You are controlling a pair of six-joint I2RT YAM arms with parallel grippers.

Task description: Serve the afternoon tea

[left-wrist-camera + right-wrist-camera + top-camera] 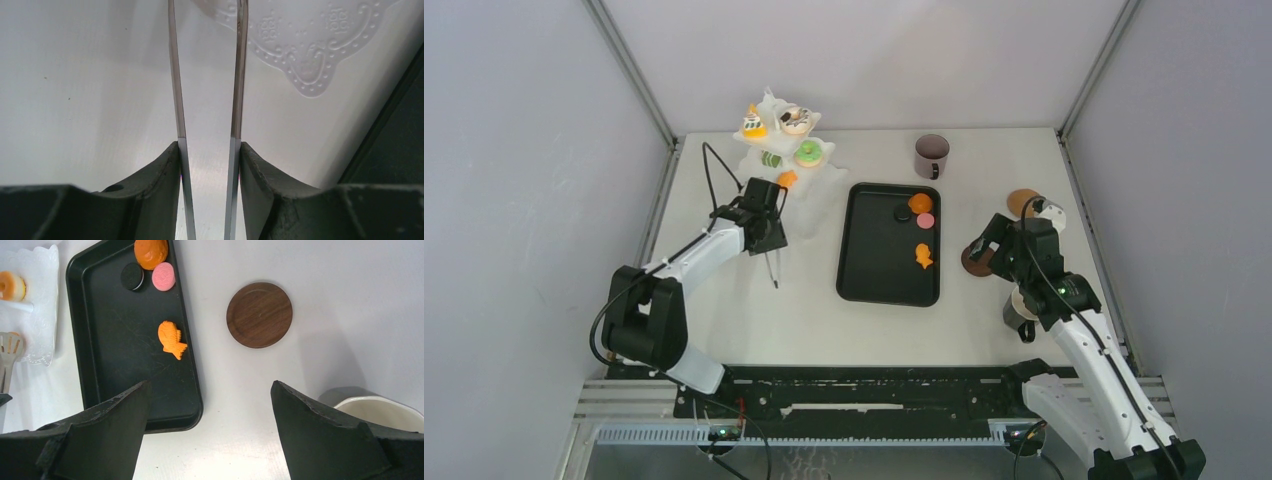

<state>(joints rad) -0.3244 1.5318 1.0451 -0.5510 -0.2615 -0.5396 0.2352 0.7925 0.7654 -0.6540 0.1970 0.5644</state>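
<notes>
— Looked down on a white table (754,320) boxed in by grey walls (524,150). Located anything to serve?
— Counted four pieces on the black tray (864,270): orange bun (150,252), black sandwich cookie (132,276), pink cookie (163,276), orange fish-shaped cake (171,339). Saw a green doughnut (809,153) among others up on the white tiered stand (824,185), left of the tray.
— Mugs?
— Spotted the far mug (931,156) beyond the tray's far right corner, the near mug (380,410) just beside the right gripper (210,390).
— Checked the fingers?
— Found the right pair spread wide above bare table, gripping nothing, a dark wooden coaster (259,315) ahead. Found the left gripper (209,147) pinching metal tongs (239,90) close to the stand's lacy base.
</notes>
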